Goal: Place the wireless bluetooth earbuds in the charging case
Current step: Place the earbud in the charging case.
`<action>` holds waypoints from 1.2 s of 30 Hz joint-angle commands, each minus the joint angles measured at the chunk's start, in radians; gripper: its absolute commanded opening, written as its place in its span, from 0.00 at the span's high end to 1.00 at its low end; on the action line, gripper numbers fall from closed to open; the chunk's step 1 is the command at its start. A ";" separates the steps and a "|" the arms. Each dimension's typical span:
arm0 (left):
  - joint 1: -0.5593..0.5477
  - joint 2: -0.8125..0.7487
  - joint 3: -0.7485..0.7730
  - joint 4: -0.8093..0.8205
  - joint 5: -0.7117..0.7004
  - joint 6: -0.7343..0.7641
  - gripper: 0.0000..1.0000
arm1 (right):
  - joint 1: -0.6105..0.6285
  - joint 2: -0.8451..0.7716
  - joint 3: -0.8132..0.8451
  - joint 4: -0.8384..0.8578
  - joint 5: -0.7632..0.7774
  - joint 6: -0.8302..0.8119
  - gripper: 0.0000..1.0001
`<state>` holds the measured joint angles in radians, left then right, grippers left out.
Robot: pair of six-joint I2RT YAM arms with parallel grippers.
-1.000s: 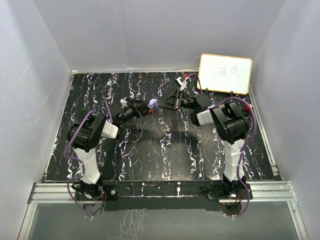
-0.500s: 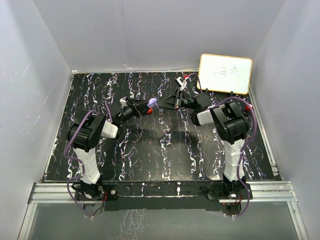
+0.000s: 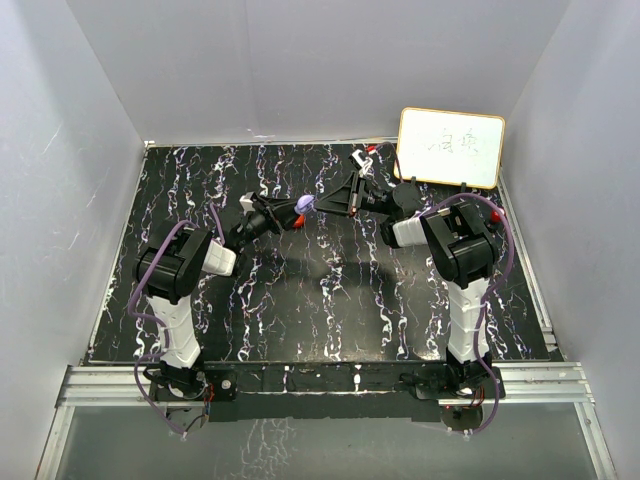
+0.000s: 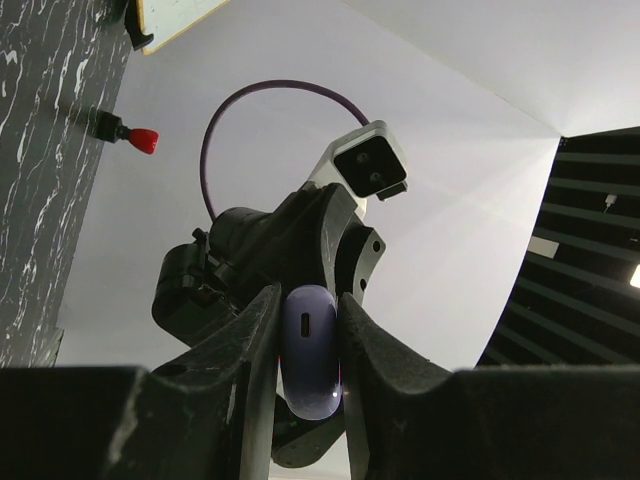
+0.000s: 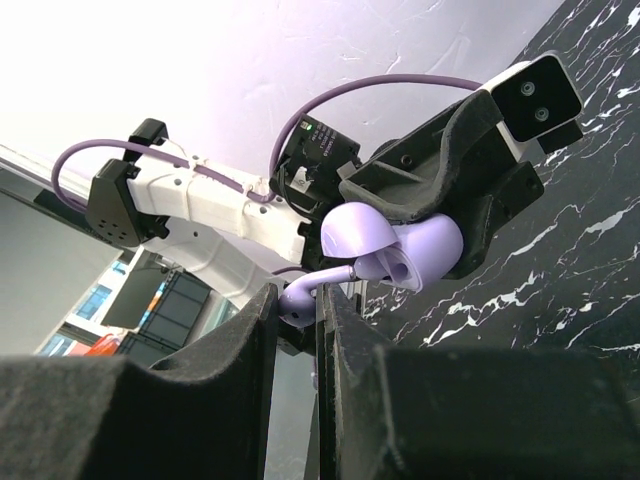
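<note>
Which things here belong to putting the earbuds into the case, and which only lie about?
For the job:
- purple case, lid open, held in the left gripper
- purple earbud, pinched in the right gripper, close to the case

Lying about:
- whiteboard at the far right of the table
- small red-tipped object near it, too small to identify

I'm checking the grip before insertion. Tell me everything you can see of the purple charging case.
The purple charging case is a smooth, glossy lilac plastic pebble, hinged open with a pocket showing inside. A small oblong port sits on its edge. It hangs in mid-air, clamped at its sides between the left fingers. The right fingers hold a purple earbud at its mouth; contact is unclear.
</note>
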<state>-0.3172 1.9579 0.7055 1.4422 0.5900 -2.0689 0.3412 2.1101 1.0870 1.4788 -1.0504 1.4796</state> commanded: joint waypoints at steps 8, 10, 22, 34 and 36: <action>0.004 -0.022 0.047 0.346 0.001 -0.299 1.00 | 0.005 0.013 0.049 0.341 -0.011 0.053 1.00; 0.004 -0.022 0.048 0.347 0.000 -0.302 1.00 | 0.006 0.019 0.055 0.341 -0.011 0.056 1.00; 0.003 -0.019 0.051 0.347 -0.004 -0.307 1.00 | 0.013 0.053 0.095 0.341 -0.010 0.068 1.00; 0.004 -0.024 0.053 0.346 -0.005 -0.310 1.00 | 0.015 0.061 0.091 0.341 -0.008 0.062 1.00; 0.004 -0.026 0.052 0.347 -0.005 -0.310 1.00 | 0.015 0.062 0.090 0.342 -0.004 0.059 1.00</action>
<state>-0.3172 1.9579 0.7280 1.4425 0.5835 -2.0689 0.3523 2.1628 1.1446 1.4784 -1.0580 1.5471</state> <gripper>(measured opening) 0.248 0.167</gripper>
